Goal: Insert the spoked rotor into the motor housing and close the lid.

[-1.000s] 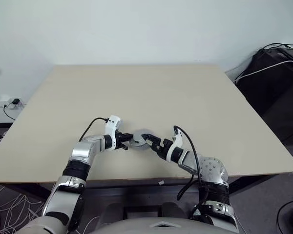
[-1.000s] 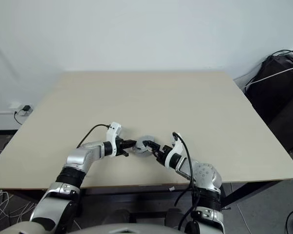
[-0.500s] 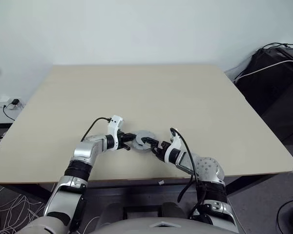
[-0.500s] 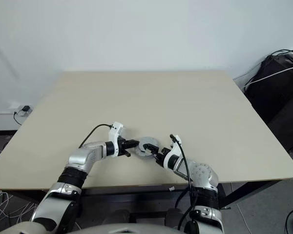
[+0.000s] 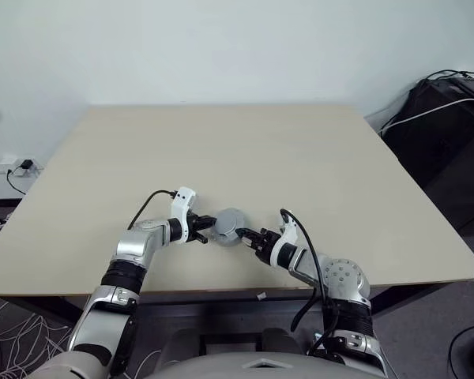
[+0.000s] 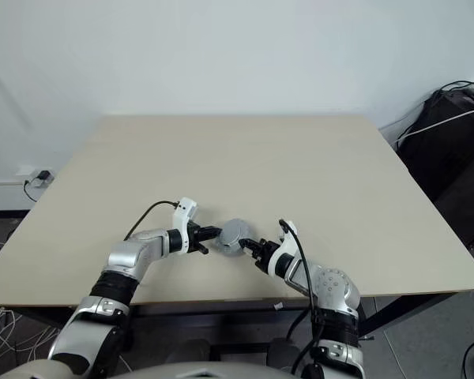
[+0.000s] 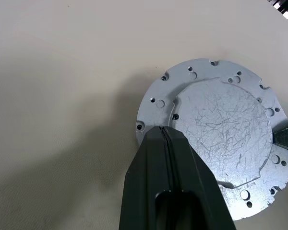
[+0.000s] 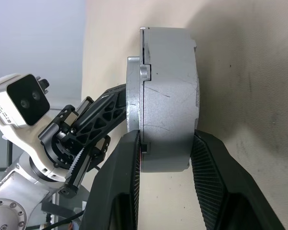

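Left gripper fingers pressed together, tip on lid, right gripper apparently clasping motor housing sides, lid seated on top.

Head stereo pair high above table near edge, facing down-forward, wrist cameras close, all sharing lid

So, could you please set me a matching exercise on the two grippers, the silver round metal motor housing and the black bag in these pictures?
Things:
1. left gripper
2. right gripper
3. silver round metal motor housing
4. black bag

States or places:
a. beyond the table's right edge
b. shut, tip at the housing's top face
c. lying on the beige table
d. one finger on each side of the housing

Pairs: 1-b; 2-d; 3-c; 4-a
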Robot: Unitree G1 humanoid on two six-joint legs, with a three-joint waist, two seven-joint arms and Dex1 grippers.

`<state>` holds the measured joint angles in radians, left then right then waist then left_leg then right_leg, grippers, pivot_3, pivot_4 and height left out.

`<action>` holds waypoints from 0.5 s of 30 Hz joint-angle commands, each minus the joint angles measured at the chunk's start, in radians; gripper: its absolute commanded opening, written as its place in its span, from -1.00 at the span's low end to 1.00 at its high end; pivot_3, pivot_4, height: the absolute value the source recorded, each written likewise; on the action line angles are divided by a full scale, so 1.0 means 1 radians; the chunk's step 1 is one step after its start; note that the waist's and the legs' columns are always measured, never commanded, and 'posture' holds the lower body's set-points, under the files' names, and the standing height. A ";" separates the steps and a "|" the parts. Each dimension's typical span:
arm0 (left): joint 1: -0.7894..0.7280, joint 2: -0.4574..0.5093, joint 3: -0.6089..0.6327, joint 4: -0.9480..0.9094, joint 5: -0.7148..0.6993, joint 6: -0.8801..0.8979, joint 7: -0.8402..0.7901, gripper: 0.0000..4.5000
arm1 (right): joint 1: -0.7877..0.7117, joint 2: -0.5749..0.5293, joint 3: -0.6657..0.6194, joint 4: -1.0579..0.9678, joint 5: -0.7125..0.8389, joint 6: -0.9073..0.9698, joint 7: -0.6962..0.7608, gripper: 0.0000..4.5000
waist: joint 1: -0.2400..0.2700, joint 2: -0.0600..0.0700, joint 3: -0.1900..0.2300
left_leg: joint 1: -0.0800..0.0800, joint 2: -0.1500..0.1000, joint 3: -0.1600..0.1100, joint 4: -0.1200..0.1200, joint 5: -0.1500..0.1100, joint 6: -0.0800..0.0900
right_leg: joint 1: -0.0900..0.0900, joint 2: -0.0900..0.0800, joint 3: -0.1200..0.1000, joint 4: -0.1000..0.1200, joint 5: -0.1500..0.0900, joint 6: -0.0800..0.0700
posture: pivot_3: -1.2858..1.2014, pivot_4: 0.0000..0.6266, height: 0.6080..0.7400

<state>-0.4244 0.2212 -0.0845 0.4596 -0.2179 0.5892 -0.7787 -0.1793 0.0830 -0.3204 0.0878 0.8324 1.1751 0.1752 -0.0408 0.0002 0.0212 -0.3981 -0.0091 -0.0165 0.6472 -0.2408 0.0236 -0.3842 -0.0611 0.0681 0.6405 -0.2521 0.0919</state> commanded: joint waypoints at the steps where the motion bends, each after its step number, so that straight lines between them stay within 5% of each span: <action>1: 0.007 -0.016 -0.039 0.012 0.010 0.010 -0.008 -1.00 | -0.008 0.054 0.046 -0.047 0.034 0.013 0.007 -0.46 | 0.000 0.000 0.000 | 0.000 0.000 0.000 0.000 0.000 0.000 | 0.000 0.000 0.000 0.000 0.000 0.000 | 0.03 -1.00 1.00; 15: 0.045 -0.027 0.012 -0.081 -0.028 0.001 0.017 -1.00 | -0.009 0.064 0.029 -0.004 0.010 -0.044 -0.017 -0.46 | -0.002 0.000 0.000 | 0.000 0.000 0.000 0.000 0.000 0.000 | 0.000 0.000 0.000 0.000 0.000 0.000 | 0.03 -1.00 1.00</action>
<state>-0.3927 0.2112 -0.0648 0.4208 -0.2215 0.5826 -0.7621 -0.1802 0.0832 -0.3134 0.0879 0.8330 1.1568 0.1674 -0.0429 0.0003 0.0212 -0.3982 -0.0088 -0.0166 0.6471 -0.2408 0.0236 -0.3846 -0.0612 0.0682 0.6405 -0.2519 0.0918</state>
